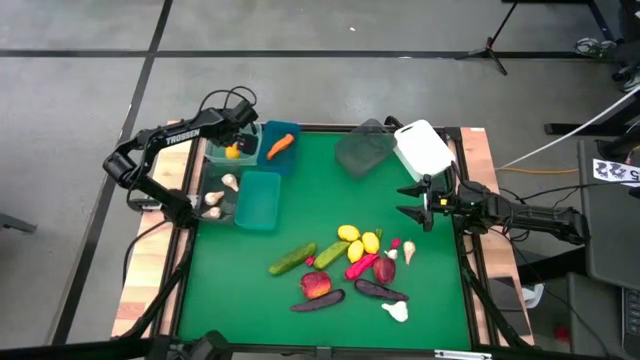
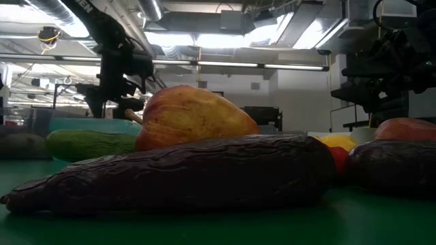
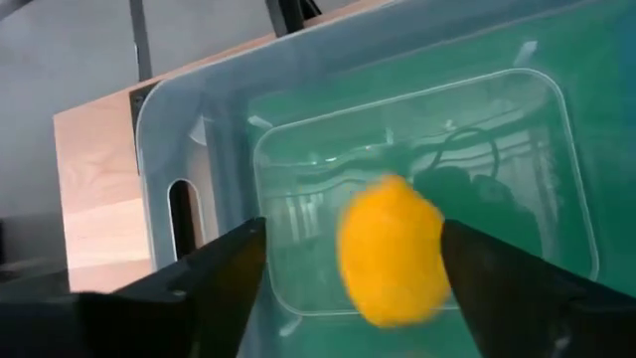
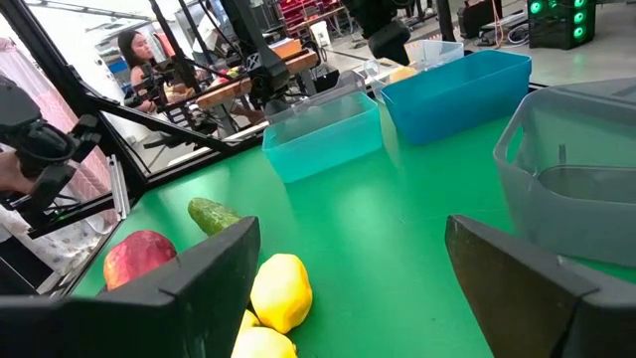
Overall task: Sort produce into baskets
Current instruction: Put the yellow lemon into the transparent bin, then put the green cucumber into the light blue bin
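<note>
My left gripper [image 1: 236, 138] hangs open, pointing steeply down, over the clear green basket [image 1: 214, 153] at the table's far left. A yellow lemon [image 3: 390, 251] shows blurred between and below its fingers, over the basket's floor; I see no finger on it. A carrot [image 1: 281, 145] lies in the blue basket [image 1: 292, 158]. My right gripper [image 1: 412, 205] waits open at the right edge, nothing between its fingers [image 4: 199, 268]. Loose produce lies mid-table: lemons [image 1: 349, 233], cucumbers [image 1: 292, 259], an apple [image 1: 316, 285], eggplants [image 1: 318, 301], peppers [image 1: 362, 266], garlic [image 1: 396, 312].
A teal basket [image 1: 258, 200] stands beside the blue one, with three garlic bulbs [image 1: 214, 198] to its left. A grey translucent basket [image 1: 360, 152] and a white one [image 1: 422, 148] stand at the far right. Bare green mat lies between the baskets and the pile.
</note>
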### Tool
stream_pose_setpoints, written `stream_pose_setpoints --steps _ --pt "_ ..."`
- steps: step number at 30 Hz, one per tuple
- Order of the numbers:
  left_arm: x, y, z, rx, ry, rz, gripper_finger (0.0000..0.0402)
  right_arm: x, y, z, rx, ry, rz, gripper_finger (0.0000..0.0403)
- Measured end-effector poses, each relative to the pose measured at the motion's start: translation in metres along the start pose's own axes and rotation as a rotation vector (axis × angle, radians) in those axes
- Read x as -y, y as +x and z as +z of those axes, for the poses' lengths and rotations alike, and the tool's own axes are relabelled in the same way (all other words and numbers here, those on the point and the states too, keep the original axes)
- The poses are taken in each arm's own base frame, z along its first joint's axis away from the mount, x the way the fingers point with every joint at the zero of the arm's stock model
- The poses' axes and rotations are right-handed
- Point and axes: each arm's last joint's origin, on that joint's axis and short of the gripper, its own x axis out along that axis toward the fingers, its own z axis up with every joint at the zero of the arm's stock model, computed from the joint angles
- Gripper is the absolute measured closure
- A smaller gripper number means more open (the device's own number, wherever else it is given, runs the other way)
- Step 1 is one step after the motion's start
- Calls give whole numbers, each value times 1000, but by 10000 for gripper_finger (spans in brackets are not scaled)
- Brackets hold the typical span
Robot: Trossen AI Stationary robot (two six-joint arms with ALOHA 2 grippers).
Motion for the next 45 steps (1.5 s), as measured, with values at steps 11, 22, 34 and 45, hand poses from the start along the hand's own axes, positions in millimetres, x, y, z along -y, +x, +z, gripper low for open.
stream_pose_setpoints --steps 11,22,34,45 --pt "25 -29 -9 114 67 -119 73 0 0 0 0 0 0 84" --pt "80 -134 -69 400 312 -707 75 0 0 0 0 1 0 84" --pt "144 -194 -199 495 627 -1035 75 0 0 0 0 1 0 84" --pt "180 -170 -259 416 626 -957 75 0 0 0 0 1 0 84"
